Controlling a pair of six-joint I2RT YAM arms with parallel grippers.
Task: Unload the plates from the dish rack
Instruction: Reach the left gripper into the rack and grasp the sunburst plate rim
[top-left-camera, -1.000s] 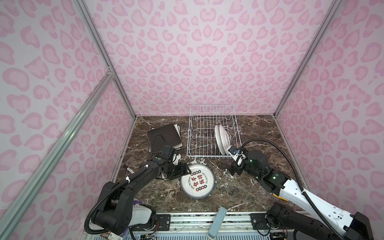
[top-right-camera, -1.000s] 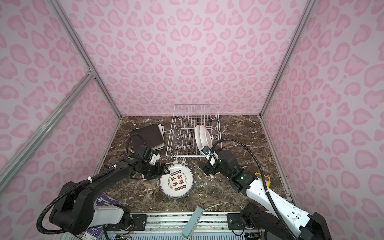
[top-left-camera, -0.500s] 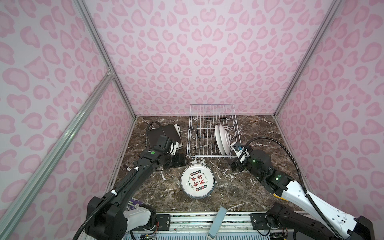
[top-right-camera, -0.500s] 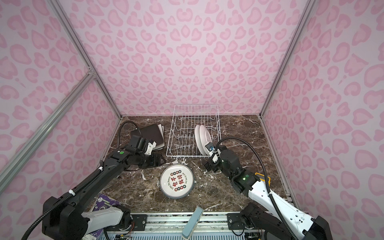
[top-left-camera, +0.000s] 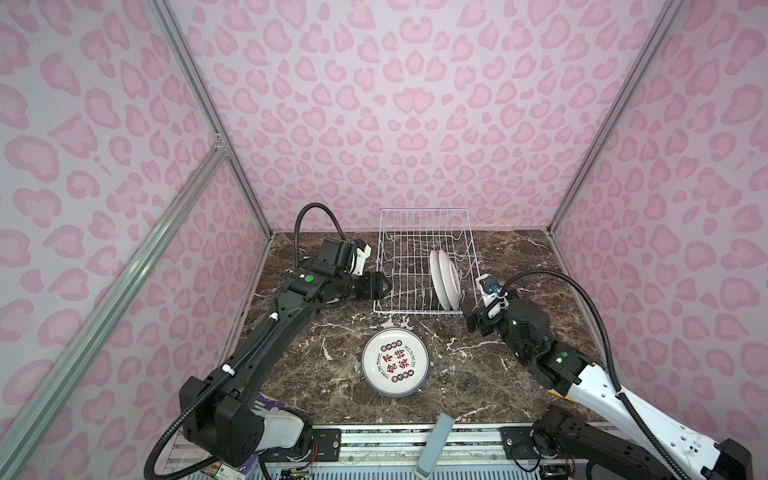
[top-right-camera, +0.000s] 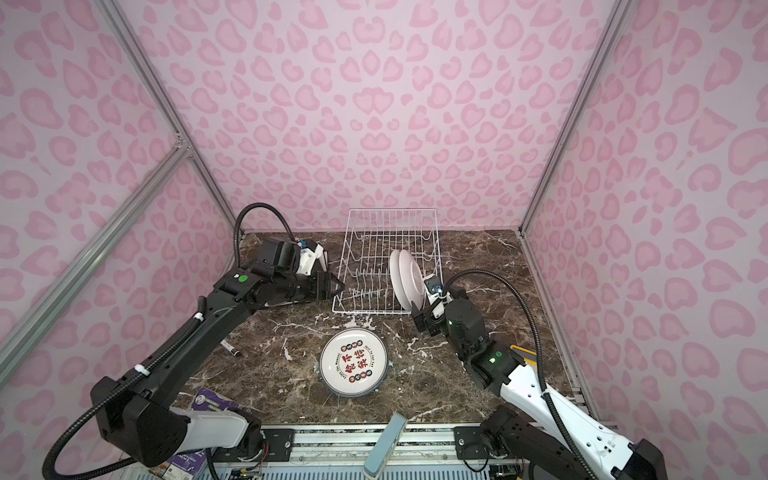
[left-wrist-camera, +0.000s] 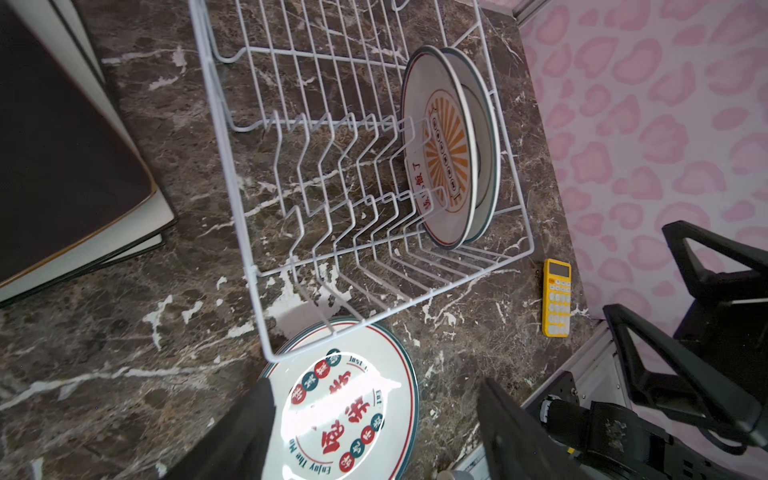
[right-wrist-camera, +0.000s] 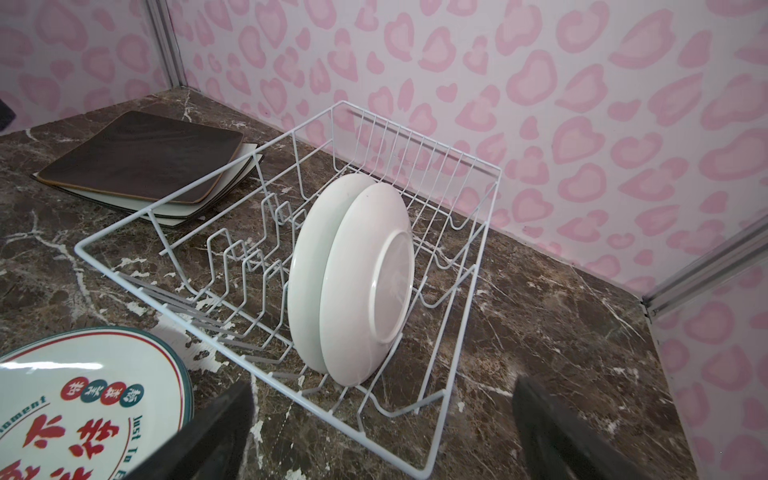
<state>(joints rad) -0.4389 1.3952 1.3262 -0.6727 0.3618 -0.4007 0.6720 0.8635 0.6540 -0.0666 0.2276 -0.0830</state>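
The white wire dish rack (top-left-camera: 415, 266) (top-right-camera: 374, 257) stands at the back middle of the marble table. Two round plates (top-left-camera: 445, 279) (top-right-camera: 406, 277) stand upright in its right end, white backs facing my right gripper (right-wrist-camera: 361, 286). A printed round plate (top-left-camera: 395, 362) (top-right-camera: 353, 362) lies flat in front of the rack. A dark brown square plate (right-wrist-camera: 141, 158) tops a cream-white stack left of the rack. My left gripper (top-left-camera: 381, 286) (left-wrist-camera: 374, 415) hovers open and empty by the rack's left front corner. My right gripper (top-left-camera: 469, 318) (right-wrist-camera: 382, 399) is open at the right front corner.
A yellow calculator (left-wrist-camera: 557, 297) lies near the right wall. A pen (top-right-camera: 230, 348) and a purple packet (top-right-camera: 212, 401) sit at the front left under my left arm. Pink patterned walls close in three sides.
My left gripper rose away from the flat round plate and swung back and up to the rack's left front corner. My right gripper crept slightly closer to the rack.
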